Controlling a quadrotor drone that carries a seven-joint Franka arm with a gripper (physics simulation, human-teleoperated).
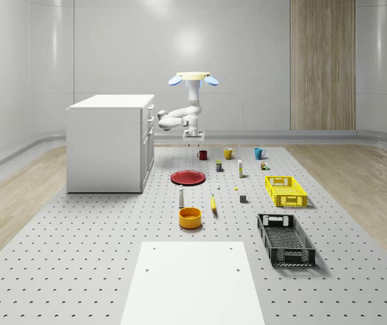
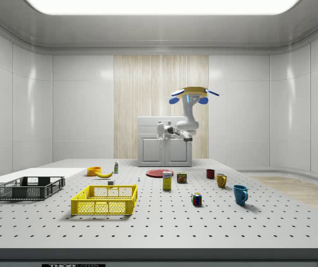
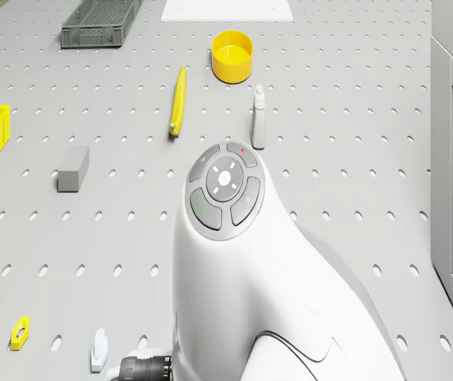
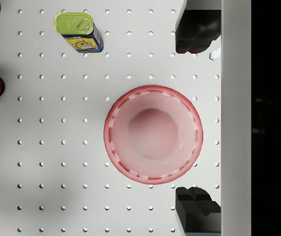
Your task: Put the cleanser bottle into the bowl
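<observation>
Over the far end of the perforated desk (image 1: pixel 78 271), whole-scene view: one drone (image 1: pixel 192 78) hovering beside one white cabinet (image 1: pixel 108 142), arm folded below it, gripper (image 1: pixel 193 138) hanging high above the red plate (image 1: pixel 188 177). One cleanser bottle (image 1: pixel 181 196), white, upright, standing free between the plate and one orange-yellow bowl (image 1: pixel 190 217), just short of the bowl; one banana (image 1: pixel 213 203) beside them. Mugs, three: red (image 1: pixel 202 154), yellow (image 1: pixel 228 153), blue (image 1: pixel 259 153). Crates, two: yellow (image 1: pixel 285 191), black (image 1: pixel 286 238). Side view: drone (image 2: pixel 191 95) airborne in front of the cabinet, bottle (image 2: pixel 116 166) near the bowl (image 2: pixel 94 171), well apart from the gripper (image 2: pixel 163 135). Drone view: bottle (image 3: pixel 258 119) tall and narrow with a tapered neck, bowl (image 3: pixel 232 55) beyond it, one grey block (image 3: pixel 72 168) off to the side. Wrist view: two dark fingers (image 4: pixel 197 32) spread wide apart, nothing between them, plate (image 4: pixel 153 134) directly beneath; one tin can (image 4: pixel 79 32) nearby. Handling, as judged: rigid smooth plastic, likely light, slippery and easily toppled; best taken across the body at mid-height, below the neck, with a square, even pinch.
</observation>
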